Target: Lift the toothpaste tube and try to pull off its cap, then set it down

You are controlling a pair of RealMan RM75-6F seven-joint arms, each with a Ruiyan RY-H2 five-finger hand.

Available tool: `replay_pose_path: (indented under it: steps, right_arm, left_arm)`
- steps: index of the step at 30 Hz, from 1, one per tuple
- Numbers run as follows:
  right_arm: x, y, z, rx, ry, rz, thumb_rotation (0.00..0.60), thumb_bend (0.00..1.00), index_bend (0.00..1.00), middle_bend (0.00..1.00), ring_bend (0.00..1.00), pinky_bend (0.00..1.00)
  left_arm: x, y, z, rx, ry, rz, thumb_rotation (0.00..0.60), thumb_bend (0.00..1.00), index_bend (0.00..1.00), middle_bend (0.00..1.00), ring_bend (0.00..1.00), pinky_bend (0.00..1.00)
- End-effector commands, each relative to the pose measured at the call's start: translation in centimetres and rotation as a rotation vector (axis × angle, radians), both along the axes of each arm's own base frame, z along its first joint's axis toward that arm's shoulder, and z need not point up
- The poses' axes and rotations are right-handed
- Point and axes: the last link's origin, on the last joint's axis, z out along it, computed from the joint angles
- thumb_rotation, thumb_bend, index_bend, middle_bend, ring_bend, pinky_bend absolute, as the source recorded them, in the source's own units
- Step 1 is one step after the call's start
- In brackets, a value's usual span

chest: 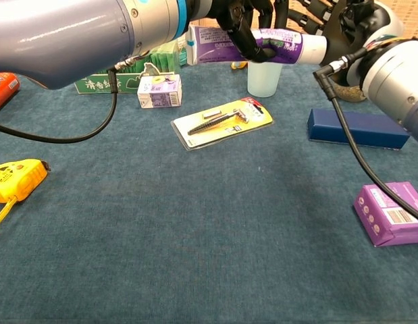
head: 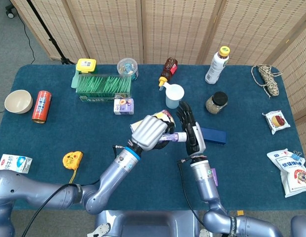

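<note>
Purple-and-white plastic toothpaste tube [chest: 252,46] held lying level above the dark blue cloth-covered table [chest: 215,256], well clear of it. Left hand [head: 150,132] wrapped around the tube's body, dark fingers [chest: 239,30] curled over the purple print, the flat crimped end jutting out past the knuckles on the outer side. White cap [chest: 314,48] sticking out beyond those fingers toward the right hand [head: 191,131]. Right hand standing upright just beside the cap, dark fingers [head: 185,114] open, not holding it. Directly beneath the left fingers, flat on the cloth: yellow-backed blister card with a razor [chest: 223,121]. Just behind the fingertips of both hands, a pale translucent plastic cup [chest: 264,78]. Beside the right palm, on its outer side, a long navy rectangular box [chest: 358,128]; nearer the right wrist, a small purple carton [chest: 391,212].
</note>
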Motion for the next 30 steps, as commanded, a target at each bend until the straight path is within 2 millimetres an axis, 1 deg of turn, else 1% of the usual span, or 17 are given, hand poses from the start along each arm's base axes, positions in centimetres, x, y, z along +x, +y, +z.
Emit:
replay_pose_path:
  steps: [1,13,30]
  right_arm:
    - [-0.32,-0.18,0.04,0.001,-0.001,-0.010,0.156,0.00,0.00,0.00,0.00,0.00]
    - [-0.91,-0.46,0.20,0.016,-0.018,-0.017,0.155,0.00,0.00,0.00,0.00,0.00]
    - [-0.35,-0.03,0.38,0.039,-0.061,0.016,0.156,0.00,0.00,0.00,0.00,0.00]
  left_arm:
    - [0.00,-0.08,0.08,0.000,-0.004,-0.004,0.600,0.45,0.74,0.65,0.60,0.56]
    - [-0.25,-0.41,0.41,-0.005,-0.020,-0.023,0.600,0.45,0.74,0.65,0.60,0.56]
    - [-0.11,-0.20,-0.30,-0.004,-0.025,-0.024,0.600,0.45,0.74,0.65,0.60,0.56]
